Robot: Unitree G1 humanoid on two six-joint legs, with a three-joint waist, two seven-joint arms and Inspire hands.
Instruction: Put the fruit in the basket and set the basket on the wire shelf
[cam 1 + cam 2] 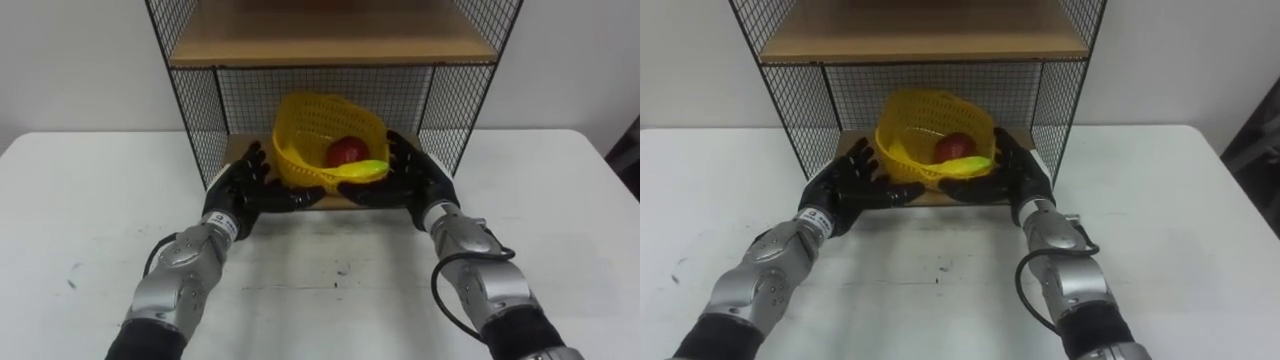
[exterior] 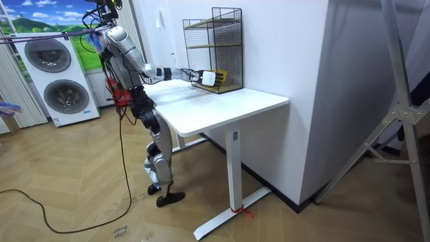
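standing at the long side of the white table [image 1: 90,200], which sits against the wall, both arms stretched out forward. in the room view two washing machines [image 2: 57,81] are off behind me.

the wire shelf [image 1: 200,110] stands on the far side of the table with a wooden board [image 1: 320,40] across its middle. the yellow basket [image 1: 310,125] is in the lower compartment, just inside the front opening, over the wooden bottom board. it's tipped so its mouth faces me. can't tell if its underside is actually resting on the board or not.

my left hand [image 1: 240,190] is at the basket's lower left side, fingers pointing up beside it, thumb pointing right along its lower front, not wrapped round anything. my right hand [image 1: 415,178] is flat against the basket's right side, fingers loose and pointing up, thumb along the front rim. so the basket sits right between my two palms, with a gap between it and the left one.

inside it, a red fruit [image 1: 345,152] lies toward the right, and a smaller yellow-green fruit [image 1: 362,169] is just in front of it at the near rim, close to my right thumb.
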